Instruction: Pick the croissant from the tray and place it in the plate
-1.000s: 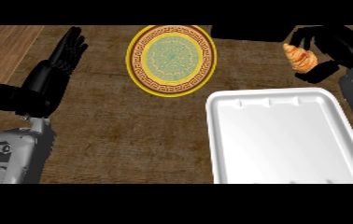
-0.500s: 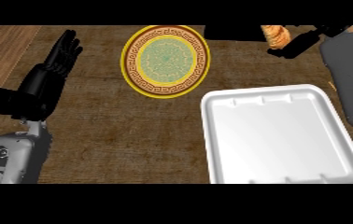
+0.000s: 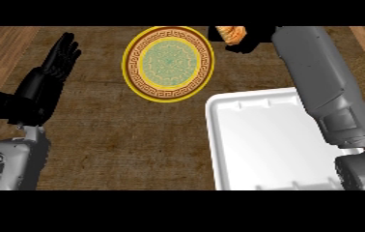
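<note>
While our right hand (image 3: 249, 36) sits up at the top edge of the head view, we've got the croissant (image 3: 230, 33) in it, black fingers curled round the pastry so only its golden-brown, striped end pokes out on the left side. That puts the croissant just off the plate's (image 3: 169, 63) upper right rim, near it but not over the middle, and we can't really tell whether it's touching the rim or hanging above the counter (image 3: 114, 129). The plate itself is the round one with the yellow edge, a brown patterned band and a pale green centre, sitting on the dark brown counter top near the top of the view. Our grey right forearm (image 3: 321, 86) runs from the lower right up to that hand, crossing over the right part of the tray (image 3: 267, 144). The tray is white, with a raised rim, sitting at the lower right, well clear of the plate, and there's nothing in the part of it we can see. Over on the left edge our left hand (image 3: 53, 69) is resting open, fingers straight and pointing up, holding nothing, with its grey forearm coming in from the lower left corner.
</note>
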`<state>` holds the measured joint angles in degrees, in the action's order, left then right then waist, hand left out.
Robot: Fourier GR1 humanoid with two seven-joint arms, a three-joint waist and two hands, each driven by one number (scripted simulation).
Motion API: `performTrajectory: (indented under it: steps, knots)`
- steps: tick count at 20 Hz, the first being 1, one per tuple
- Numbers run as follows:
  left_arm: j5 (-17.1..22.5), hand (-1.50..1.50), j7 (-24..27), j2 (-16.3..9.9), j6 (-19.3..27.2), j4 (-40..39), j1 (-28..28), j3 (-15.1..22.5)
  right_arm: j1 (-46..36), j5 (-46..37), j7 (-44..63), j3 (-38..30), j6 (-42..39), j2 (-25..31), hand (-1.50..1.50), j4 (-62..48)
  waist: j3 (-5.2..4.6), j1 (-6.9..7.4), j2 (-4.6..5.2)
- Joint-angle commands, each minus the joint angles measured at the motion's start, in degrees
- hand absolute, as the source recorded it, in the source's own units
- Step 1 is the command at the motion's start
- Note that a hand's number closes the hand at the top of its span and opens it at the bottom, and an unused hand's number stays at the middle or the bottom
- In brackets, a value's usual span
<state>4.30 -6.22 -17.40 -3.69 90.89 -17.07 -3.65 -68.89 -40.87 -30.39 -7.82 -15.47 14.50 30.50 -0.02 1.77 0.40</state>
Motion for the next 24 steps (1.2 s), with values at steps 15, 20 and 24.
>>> performTrajectory:
  steps: [15,20,24]
  knots:
    - [-2.4,0.00,-0.3,2.9,0.3,-0.8,-3.2,2.3,-8.4,-0.3,9.6,7.1,16.6,-14.4,1.50,-17.4,-0.05,2.97,0.61]
    - [-2.6,0.00,0.4,3.8,-0.4,-2.0,-4.4,3.5,-9.6,1.6,11.7,7.5,17.5,-14.5,1.50,-21.2,-0.07,4.97,1.13]
    - [-1.7,0.00,1.3,2.5,-1.6,-3.9,-6.5,1.8,-10.1,4.3,13.6,5.7,17.5,-14.5,-1.50,-23.2,-0.08,6.00,1.66]
